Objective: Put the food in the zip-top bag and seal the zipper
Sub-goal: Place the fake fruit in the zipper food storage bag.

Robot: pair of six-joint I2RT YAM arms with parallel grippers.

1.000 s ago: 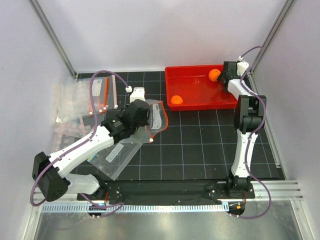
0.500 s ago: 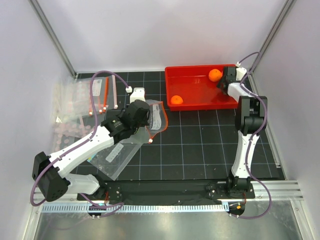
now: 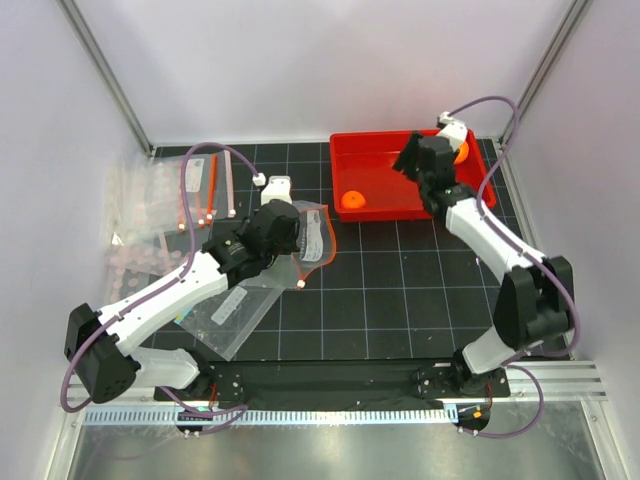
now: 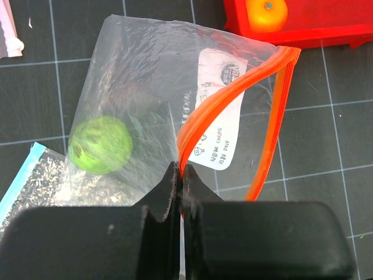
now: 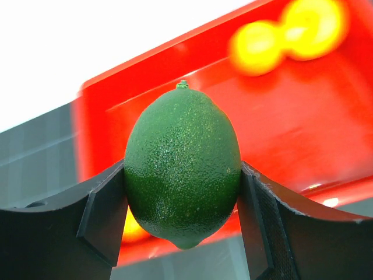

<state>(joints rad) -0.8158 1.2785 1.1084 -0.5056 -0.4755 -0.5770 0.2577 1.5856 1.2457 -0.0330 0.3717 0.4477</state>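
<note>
The zip-top bag (image 3: 316,232) lies on the black mat, its mouth facing the red tray (image 3: 385,150). My left gripper (image 4: 179,169) is shut on the red-orange zipper (image 4: 233,96) at the mouth's near edge, beside the white label (image 4: 221,116). The bumpy light green fruit (image 4: 100,144) sits inside the bag. My right gripper (image 5: 182,201) is shut on the smooth dark green fruit (image 5: 182,163) and holds it above the tray (image 5: 303,134). One orange fruit (image 3: 352,200) lies in the tray's near left corner. Another (image 3: 461,151) shows behind the right wrist (image 3: 432,160).
A clear pouch with a teal-blue edge (image 4: 20,175) lies under the bag's left side. More pouches and strips (image 3: 165,190) are piled at the far left. Walls close in on the left, back and right.
My right arm has swung from the tray's far right corner to over the tray's middle, lifting the dark green fruit. My left gripper and the bag have stayed put.
</note>
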